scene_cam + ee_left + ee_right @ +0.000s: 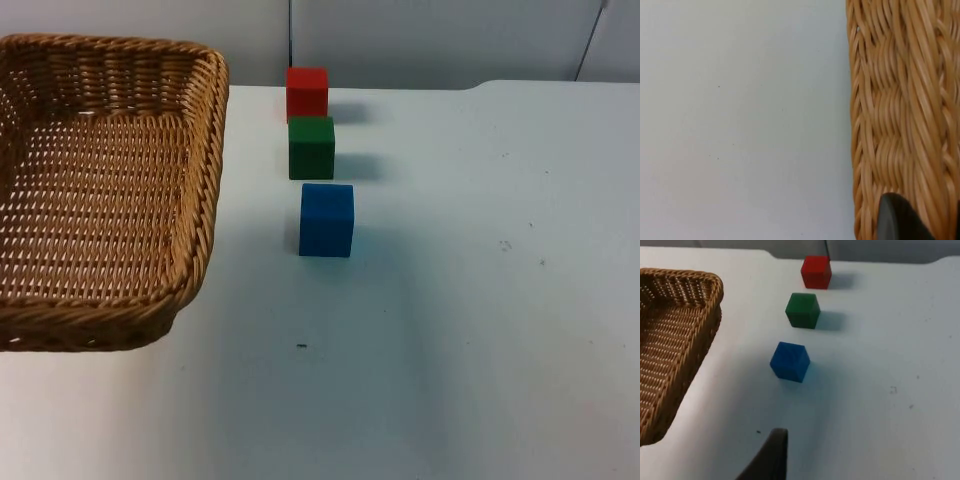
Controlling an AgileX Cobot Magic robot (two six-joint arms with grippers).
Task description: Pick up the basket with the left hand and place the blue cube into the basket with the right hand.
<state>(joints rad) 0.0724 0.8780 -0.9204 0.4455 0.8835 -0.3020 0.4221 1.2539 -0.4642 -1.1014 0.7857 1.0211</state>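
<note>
The woven wicker basket [100, 180] stands empty on the left side of the table, in the top view. Its rim [900, 120] is held between the fingers of my left gripper [940, 225], which is closed on the basket's edge. The blue cube [327, 220] sits on the table to the right of the basket, nearest of a row of three cubes. In the right wrist view the blue cube [789, 361] lies some way ahead of my right gripper [771, 460], which hangs above bare table and holds nothing that I can see.
A green cube [311, 147] and a red cube [307, 92] stand in line behind the blue one, toward the grey partition wall [430, 40]. White table [480, 330] stretches to the right and front of the cubes.
</note>
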